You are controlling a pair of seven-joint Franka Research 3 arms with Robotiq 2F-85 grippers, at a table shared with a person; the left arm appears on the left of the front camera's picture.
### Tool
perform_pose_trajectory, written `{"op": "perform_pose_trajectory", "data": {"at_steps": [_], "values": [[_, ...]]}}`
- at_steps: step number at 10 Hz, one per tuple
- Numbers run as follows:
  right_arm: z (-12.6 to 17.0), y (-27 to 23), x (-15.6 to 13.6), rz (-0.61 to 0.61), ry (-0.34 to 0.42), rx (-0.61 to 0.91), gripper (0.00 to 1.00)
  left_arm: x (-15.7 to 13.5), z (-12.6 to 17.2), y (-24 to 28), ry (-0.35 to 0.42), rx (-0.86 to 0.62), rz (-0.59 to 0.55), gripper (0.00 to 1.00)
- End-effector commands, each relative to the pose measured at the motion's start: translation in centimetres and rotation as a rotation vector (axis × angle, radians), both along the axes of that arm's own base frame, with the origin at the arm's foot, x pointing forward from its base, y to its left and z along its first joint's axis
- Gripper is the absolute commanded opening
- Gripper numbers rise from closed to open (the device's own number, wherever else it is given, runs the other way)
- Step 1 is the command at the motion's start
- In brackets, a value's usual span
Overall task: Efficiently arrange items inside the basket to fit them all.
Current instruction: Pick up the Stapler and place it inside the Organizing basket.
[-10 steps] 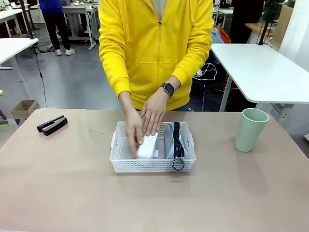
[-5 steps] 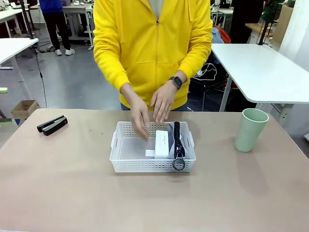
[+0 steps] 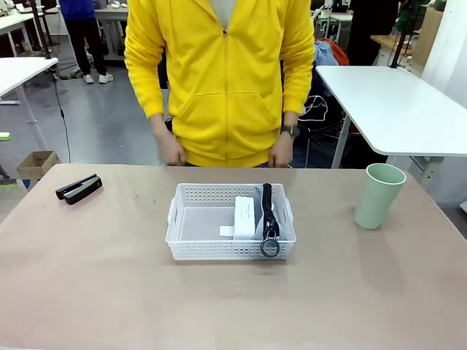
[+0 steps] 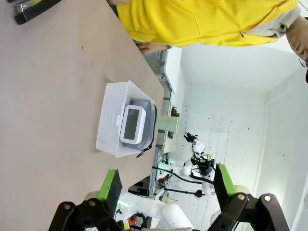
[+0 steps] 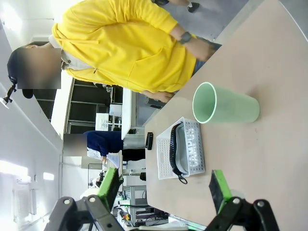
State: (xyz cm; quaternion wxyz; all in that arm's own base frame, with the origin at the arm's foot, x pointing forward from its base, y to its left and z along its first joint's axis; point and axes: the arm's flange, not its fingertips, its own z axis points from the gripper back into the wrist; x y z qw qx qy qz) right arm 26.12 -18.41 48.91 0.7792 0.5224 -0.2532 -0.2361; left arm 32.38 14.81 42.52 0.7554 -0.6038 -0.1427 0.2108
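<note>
Worktop below, left gripper [image 4: 168, 183] and right gripper [image 5: 163, 186] gape empty. Midway, basket [image 3: 219, 250] holds box [image 3: 244, 216] beside pouch [image 3: 257, 208]. Cup [image 3: 378, 195] stands outside, right; probably light, stiff, slick, so pinch its rim. Bar [image 3: 79, 188] lies far left.

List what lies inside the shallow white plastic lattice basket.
In the basket, a small white box stands against a grey zip pouch with black trim, at the right end. Anything beneath them is covered.

A person [image 3: 219, 80] in a yellow zip hoodie stands at the far edge of the tan table [image 3: 109, 292]. Behind, a white table [image 3: 394, 109] stands at the right, and a cardboard box [image 3: 36, 164] sits on the floor [image 3: 109, 124].
</note>
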Motion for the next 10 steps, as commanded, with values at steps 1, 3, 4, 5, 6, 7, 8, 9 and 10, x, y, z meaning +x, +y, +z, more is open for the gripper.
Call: {"op": "perform_pose_trajectory", "data": {"at_steps": [1, 3, 4, 5, 6, 7, 8, 9, 10], "values": [[0.1, -0.1, 0.2, 0.004, -0.037, 0.001, 1.0, -0.4, 0.1, 0.1, 0.003, 0.004, -0.011, 1.0], [0.1, -0.1, 0.2, 0.004, -0.037, 0.001, 1.0, 0.9, 1.0, -1.3, -0.037, 0.066, -0.004, 1.0], [0.1, -0.1, 0.2, 0.004, -0.037, 0.001, 1.0, 2.3, 1.7, -2.7, -0.056, 0.145, -0.033, 1.0], [0.1, -0.1, 0.2, 0.004, -0.037, 0.001, 1.0, 4.1, 2.3, -4.1, -0.071, 0.263, -0.061, 1.0], [0.1, -0.1, 0.2, 0.004, -0.037, 0.001, 1.0, 6.2, 2.6, -5.6, -0.084, 0.439, -0.117, 1.0], [0.1, -0.1, 0.2, 0.004, -0.037, 0.001, 1.0, 7.1, 2.5, -6.9, -0.096, 0.662, -0.188, 1.0], [0.1, -0.1, 0.2, 0.004, -0.037, 0.001, 1.0, 7.8, 2.2, -8.1, -0.099, 0.855, -0.247, 1.0], [0.1, -0.1, 0.2, 0.004, -0.037, 0.001, 1.0, 8.3, 1.8, -8.9, -0.056, 1.022, -0.26, 1.0], [0.1, -0.1, 0.2, 0.004, -0.037, 0.001, 1.0, 8.8, 1.1, -9.6, -0.02, 1.136, -0.267, 1.0]]}}
